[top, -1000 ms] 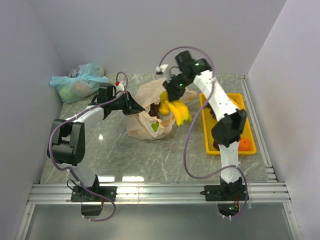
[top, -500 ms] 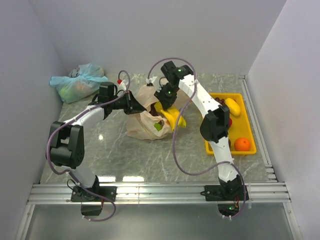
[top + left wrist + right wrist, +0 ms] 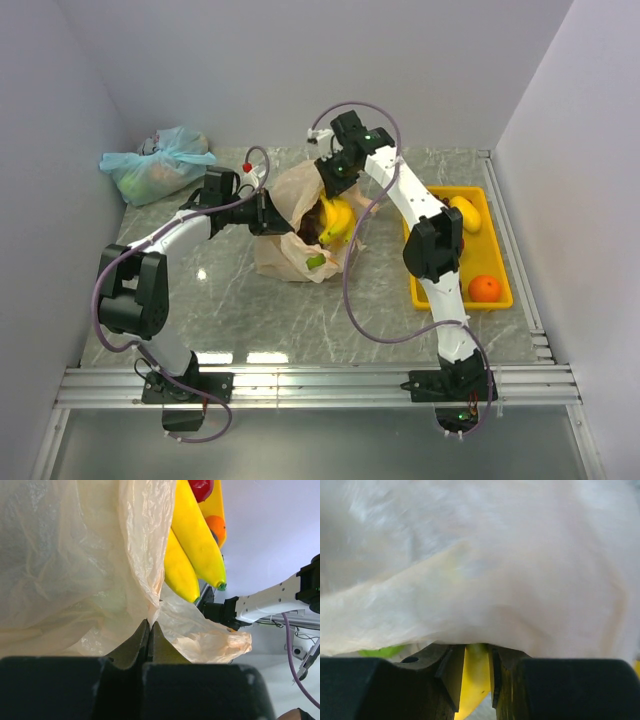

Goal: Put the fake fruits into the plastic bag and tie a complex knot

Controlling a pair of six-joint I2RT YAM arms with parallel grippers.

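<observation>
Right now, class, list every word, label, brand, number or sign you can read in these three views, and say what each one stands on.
No text can be read in any view.
The plastic bag, the banana, the yellow tray and the blue-green bag show no lettering, label or number.

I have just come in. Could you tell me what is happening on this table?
Two robot arms are packing toy fruit. The left gripper is shut on the edge of the peach plastic bag, holding its mouth up. The right gripper grips the yellow banana at the bag's opening. A green fruit shows inside the bag, and an orange waits in the yellow tray. Nothing is tied yet.
</observation>
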